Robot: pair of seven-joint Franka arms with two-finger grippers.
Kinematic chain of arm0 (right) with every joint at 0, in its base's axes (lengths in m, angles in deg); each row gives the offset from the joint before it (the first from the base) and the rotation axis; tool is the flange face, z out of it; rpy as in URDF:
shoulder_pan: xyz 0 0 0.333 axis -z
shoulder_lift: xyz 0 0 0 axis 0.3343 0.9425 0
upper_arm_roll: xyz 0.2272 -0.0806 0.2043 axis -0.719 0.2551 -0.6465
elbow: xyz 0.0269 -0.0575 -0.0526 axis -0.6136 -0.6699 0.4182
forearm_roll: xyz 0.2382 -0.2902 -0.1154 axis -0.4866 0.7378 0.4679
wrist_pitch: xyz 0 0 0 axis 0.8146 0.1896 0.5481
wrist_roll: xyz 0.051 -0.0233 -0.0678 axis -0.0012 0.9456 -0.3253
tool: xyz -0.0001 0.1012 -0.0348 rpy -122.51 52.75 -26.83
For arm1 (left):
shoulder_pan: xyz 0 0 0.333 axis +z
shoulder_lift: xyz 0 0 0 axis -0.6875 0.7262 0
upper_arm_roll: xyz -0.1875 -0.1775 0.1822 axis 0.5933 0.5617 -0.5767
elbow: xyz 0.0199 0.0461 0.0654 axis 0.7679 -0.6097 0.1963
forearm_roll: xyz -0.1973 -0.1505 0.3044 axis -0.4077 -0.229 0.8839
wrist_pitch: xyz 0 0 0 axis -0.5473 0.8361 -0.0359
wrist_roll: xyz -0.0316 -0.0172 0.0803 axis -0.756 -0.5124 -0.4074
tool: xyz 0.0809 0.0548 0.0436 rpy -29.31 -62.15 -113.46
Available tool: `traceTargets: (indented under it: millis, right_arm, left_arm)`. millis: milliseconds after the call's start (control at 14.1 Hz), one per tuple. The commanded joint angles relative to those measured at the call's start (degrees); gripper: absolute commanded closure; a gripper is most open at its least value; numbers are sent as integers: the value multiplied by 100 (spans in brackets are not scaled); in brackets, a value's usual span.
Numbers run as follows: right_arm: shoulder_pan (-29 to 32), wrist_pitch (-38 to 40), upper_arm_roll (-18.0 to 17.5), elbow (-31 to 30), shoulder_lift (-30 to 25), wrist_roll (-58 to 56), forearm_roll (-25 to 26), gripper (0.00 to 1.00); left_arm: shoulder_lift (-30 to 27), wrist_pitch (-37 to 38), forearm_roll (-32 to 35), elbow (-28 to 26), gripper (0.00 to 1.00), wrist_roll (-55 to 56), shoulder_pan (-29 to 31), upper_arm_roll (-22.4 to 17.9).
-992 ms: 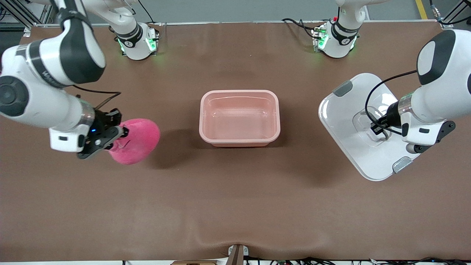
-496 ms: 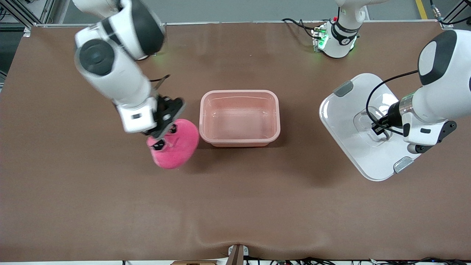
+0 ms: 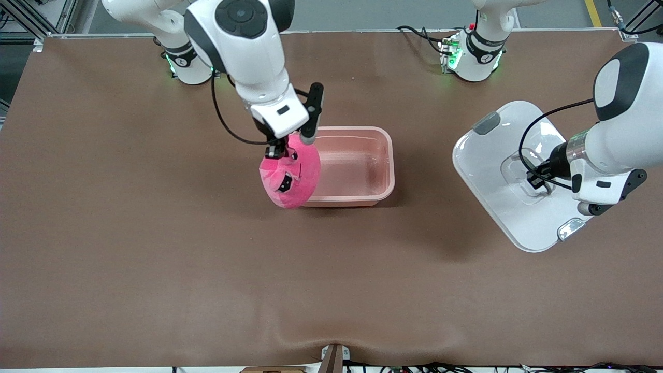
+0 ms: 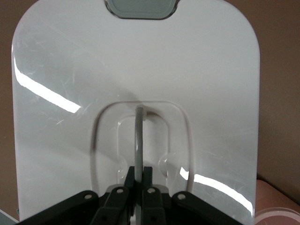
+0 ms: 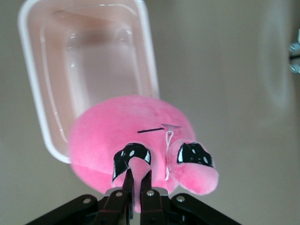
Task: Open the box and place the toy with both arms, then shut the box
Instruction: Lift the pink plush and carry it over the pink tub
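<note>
Two grips: the right gripper (image 3: pixel 284 150) pinches the soft, light hot-pink egg-shaped plush toy (image 3: pixel 290 176) by a face fold over the translucent pink plastic tub's (image 3: pixel 380 158) rim; the left gripper (image 4: pixel 137 185), clenched on the stiff flat white lid's (image 3: pixel 484 171) handle, waits.

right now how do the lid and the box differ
The lid is flat, opaque white with grey clips; the box is a deep, translucent pink tub, open and empty. The lid is gripped at its handle by the left gripper toward the left arm's end; the box sits free mid-table, the toy hanging over its edge. Both have rounded corners.
</note>
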Motion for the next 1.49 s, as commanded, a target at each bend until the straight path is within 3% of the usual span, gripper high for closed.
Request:
traceTargets:
  millis: [0, 213, 496, 1417]
  right_arm:
    - [-279, 231, -47, -76, -141, -266, 95, 100]
    - [-561, 222, -109, -173, -97, -266, 174, 100]
    - [-508, 248, -109, -331, -132, -924, 174, 100]
    - [-394, 152, -48, -411, -88, -943, 174, 100]
  left_arm:
    - [-45, 116, -66, 44, 100, -77, 24, 25]
    - [-27, 116, -110, 44, 100, 2, -29, 60]
    - [-27, 107, -128, 44, 100, 344, -64, 78]
    - [-176, 283, -312, 62, 100, 433, -3, 78]
